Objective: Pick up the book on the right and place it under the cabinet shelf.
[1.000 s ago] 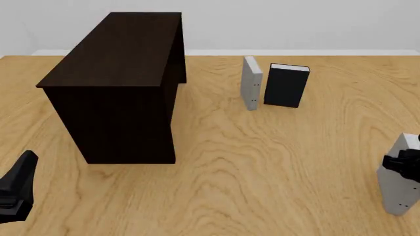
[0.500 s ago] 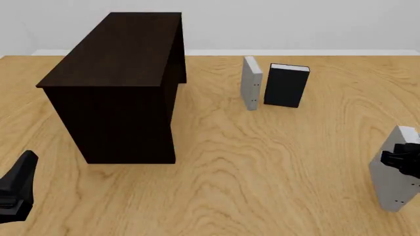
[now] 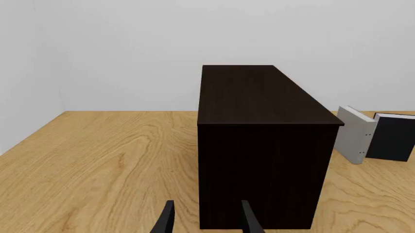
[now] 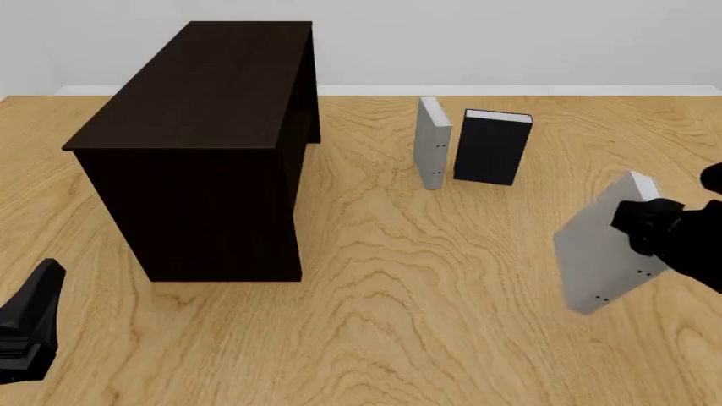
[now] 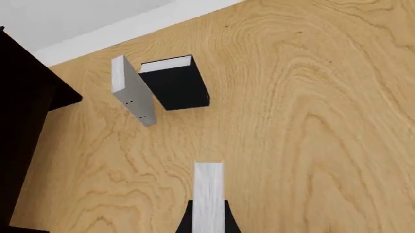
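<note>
The book [image 4: 601,252], thin and light grey, hangs tilted above the table at the right with my right gripper [image 4: 651,225] shut on its upper edge. In the right wrist view its white edge [image 5: 209,190] runs straight between the dark fingers [image 5: 184,224]. The cabinet shelf [image 4: 203,127], a big dark brown box, stands at the left and fills the middle of the left wrist view [image 3: 259,145]. Near the front left corner my left gripper [image 4: 29,326] stays low; its fingers [image 3: 167,221] stand apart and hold nothing, short of the cabinet's near end.
A second grey book [image 4: 432,140] and a black book [image 4: 492,148] stand upright side by side at the back, right of the cabinet, also seen from the right wrist [image 5: 133,94] [image 5: 176,83]. Bare wooden table [image 4: 429,279] lies between cabinet and held book.
My right gripper has carried the book up, away from the near right edge and toward the left, and the book has tilted. The left arm has not moved.
</note>
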Robot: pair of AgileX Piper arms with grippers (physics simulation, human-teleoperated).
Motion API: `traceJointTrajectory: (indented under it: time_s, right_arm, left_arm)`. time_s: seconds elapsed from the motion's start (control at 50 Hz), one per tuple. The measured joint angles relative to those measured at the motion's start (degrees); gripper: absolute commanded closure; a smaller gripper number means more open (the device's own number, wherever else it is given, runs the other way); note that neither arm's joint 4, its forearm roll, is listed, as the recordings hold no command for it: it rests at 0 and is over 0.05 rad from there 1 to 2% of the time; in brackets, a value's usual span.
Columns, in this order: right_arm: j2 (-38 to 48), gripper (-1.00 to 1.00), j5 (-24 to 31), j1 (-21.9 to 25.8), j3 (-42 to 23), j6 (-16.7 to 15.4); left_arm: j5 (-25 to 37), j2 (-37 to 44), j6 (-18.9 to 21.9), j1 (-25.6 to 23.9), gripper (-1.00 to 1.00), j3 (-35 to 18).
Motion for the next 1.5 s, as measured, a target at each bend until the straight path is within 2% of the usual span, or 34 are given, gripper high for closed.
traceJointTrajectory:
  time_s: [0.26,0.62,1.02,1.32,1.5]
  right_arm:
    - [6.4,1.0,-11.4,6.2,1.4,12.8]
    - [17.0,1.0,-29.1,11.8,3.9,25.7]
    - [31.0,1.0,-47.8,16.5,4.6,36.8]
    - [41.7,1.0,-59.2,19.1,3.8,42.7]
    - [46.0,1.0,-63.8,20.8,2.6,45.6]
  left_arm:
    - [0.0,0.0,0.0,0.0,-1.0,0.0]
    - [0.0,0.0,0.0,0.0,-1.0,0.0]
    - [0.0,0.0,0.0,0.0,-1.0,0.0]
    - [0.0,0.0,0.0,0.0,-1.0,0.0]
    - [0.0,0.0,0.0,0.0,-1.0,0.0]
